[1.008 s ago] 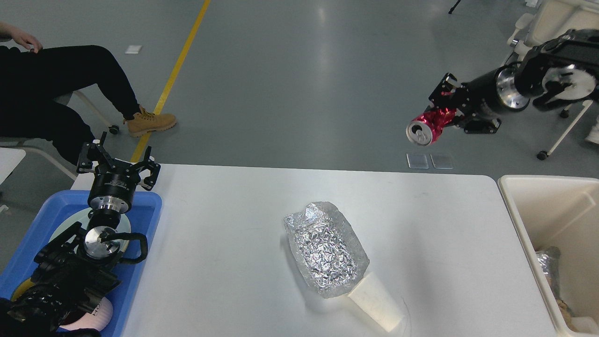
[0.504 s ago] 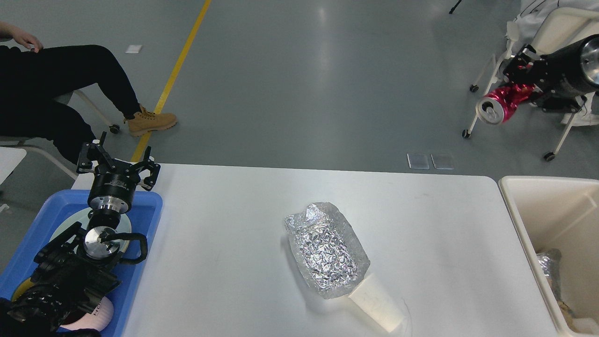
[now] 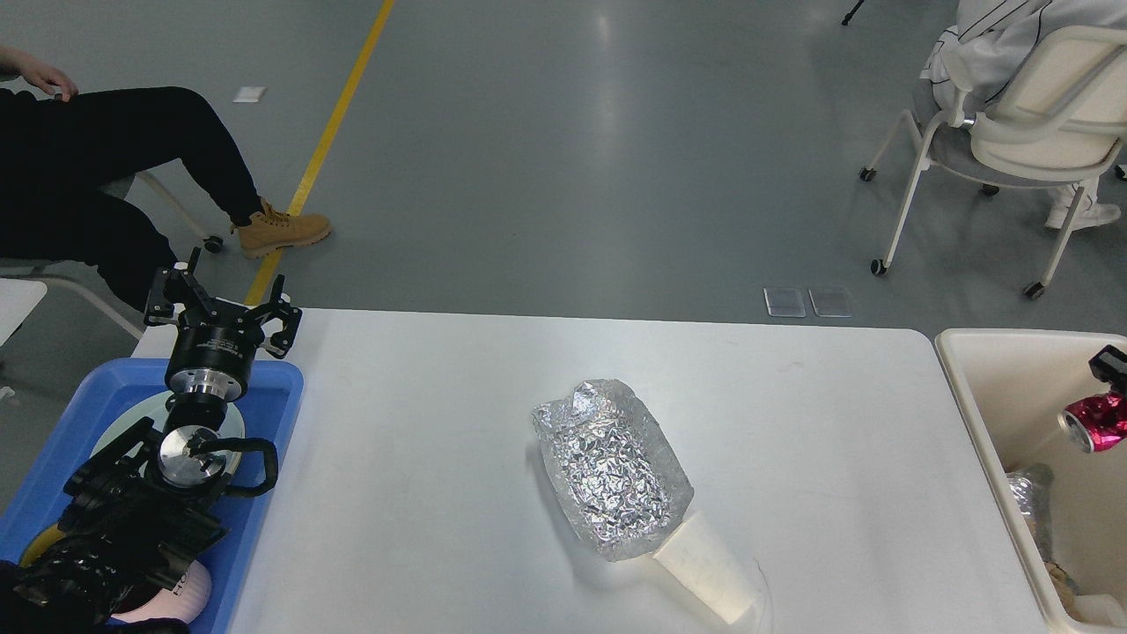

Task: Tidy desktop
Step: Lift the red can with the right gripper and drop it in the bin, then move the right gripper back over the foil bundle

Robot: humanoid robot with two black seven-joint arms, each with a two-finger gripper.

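The white desktop (image 3: 423, 423) holds a crumpled foil tray (image 3: 612, 467) in the middle and a white paper cup (image 3: 704, 568) lying on its side against the foil's near end. My left gripper (image 3: 220, 301) is open and empty, over the far edge of the blue tray (image 3: 277, 414) at the left. My right gripper (image 3: 1111, 374) shows only as a small black part at the right edge, shut on a crushed red can (image 3: 1092, 423) held over the cream bin (image 3: 968, 396).
The blue tray holds a pale plate (image 3: 119, 431) and a pink cup (image 3: 180, 599) under my left arm. The bin has crumpled foil (image 3: 1030, 497) and other waste inside. A seated person (image 3: 106, 167) is at the far left, and another on a wheeled chair (image 3: 1030, 132) at the far right.
My right arm has swung the red can from above the floor beyond the table, right and down, to over the cream bin. The left arm has not moved.
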